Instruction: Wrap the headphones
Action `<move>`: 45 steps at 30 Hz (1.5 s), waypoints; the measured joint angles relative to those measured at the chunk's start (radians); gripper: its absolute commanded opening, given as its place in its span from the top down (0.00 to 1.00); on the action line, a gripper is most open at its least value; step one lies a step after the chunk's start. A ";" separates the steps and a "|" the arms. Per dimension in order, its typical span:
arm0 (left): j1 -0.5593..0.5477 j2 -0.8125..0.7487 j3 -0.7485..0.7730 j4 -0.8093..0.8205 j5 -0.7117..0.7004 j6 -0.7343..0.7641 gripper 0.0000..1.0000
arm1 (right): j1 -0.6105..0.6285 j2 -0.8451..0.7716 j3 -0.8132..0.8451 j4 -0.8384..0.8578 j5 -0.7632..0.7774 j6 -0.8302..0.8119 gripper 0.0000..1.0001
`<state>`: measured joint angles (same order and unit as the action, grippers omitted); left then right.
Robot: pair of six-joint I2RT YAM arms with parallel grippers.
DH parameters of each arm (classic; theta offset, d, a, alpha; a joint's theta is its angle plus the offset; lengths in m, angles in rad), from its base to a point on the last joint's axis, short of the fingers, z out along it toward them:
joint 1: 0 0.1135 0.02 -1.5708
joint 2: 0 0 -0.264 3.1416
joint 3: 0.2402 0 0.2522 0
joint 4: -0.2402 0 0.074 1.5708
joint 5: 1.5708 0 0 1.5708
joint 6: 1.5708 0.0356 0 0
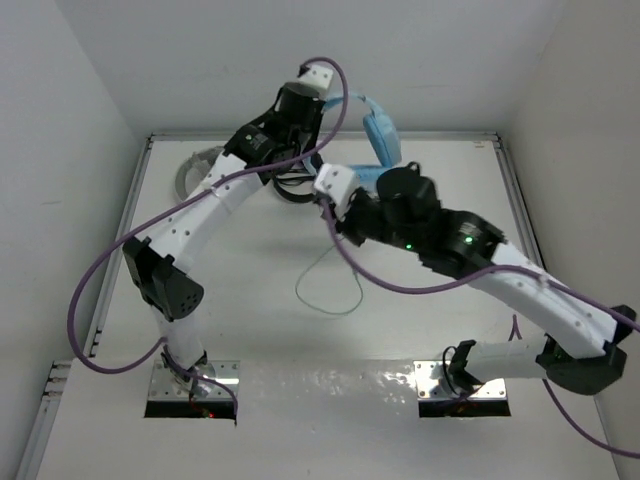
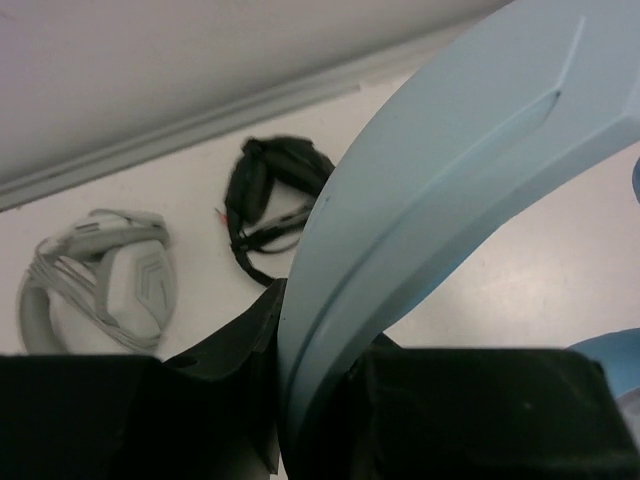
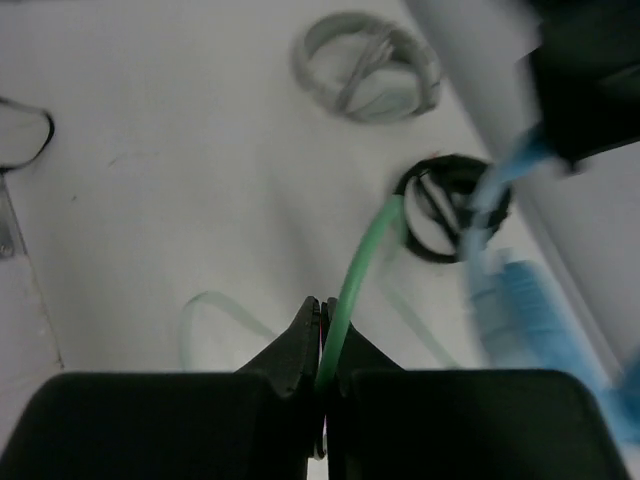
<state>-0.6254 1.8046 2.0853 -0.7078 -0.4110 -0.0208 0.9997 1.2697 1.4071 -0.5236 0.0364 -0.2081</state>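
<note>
Our left gripper [image 2: 318, 385] clamps the headphones [image 2: 440, 200]; our right gripper [image 3: 322, 345] pinches the cable [image 3: 358, 265]. We judge wrapping barely begun: the cable hangs loose.

light blue headphones [image 1: 380, 135], pale green cable [image 3: 352, 290]

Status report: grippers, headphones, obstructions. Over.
Left gripper shut on blue headphones, aloft. Right gripper shut on cable. Black headphones, grey headphones on table.

The white worktop [image 1: 250, 335] carries grey-white headphones [image 2: 135, 280] at its far left, black headphones [image 2: 265, 185] just right of them, and a slack loop of pale cable [image 1: 298, 290] near the middle, well apart from both.
</note>
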 measured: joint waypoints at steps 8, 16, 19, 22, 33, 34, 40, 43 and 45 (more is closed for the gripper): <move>-0.096 -0.015 -0.228 0.036 0.115 0.186 1.00 | -0.027 0.019 0.443 -0.195 0.216 -0.087 1.00; -0.218 -0.124 -0.377 0.044 0.164 0.344 1.00 | -0.225 0.095 0.531 -0.367 0.403 -0.133 1.00; -0.211 -0.163 -0.377 0.033 0.233 0.353 1.00 | -0.266 0.100 0.516 -0.380 0.460 -0.133 1.00; -0.200 -0.187 -0.351 -0.020 0.325 0.335 1.00 | -0.301 0.087 0.474 -0.358 0.481 -0.122 1.00; -0.200 -0.202 -0.171 -0.161 0.654 0.157 1.00 | -0.428 -0.023 0.238 -0.204 0.369 0.002 1.00; -0.200 -0.202 -0.142 -0.163 0.668 0.139 1.00 | -0.458 -0.039 0.201 -0.176 0.354 0.025 1.00; -0.200 -0.209 -0.069 -0.166 0.646 0.089 1.00 | -0.565 -0.150 0.020 -0.037 0.300 0.127 1.00; -0.200 -0.209 -0.069 -0.179 0.595 0.085 1.00 | -0.602 -0.205 -0.034 0.036 0.295 0.172 1.00; -0.200 -0.209 -0.069 -0.192 0.568 0.086 1.00 | -0.619 -0.235 -0.049 0.070 0.296 0.192 1.00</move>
<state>-0.8249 1.5959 2.0159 -0.8993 0.1570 0.0654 0.3805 1.0351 1.3579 -0.4538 0.3328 -0.0166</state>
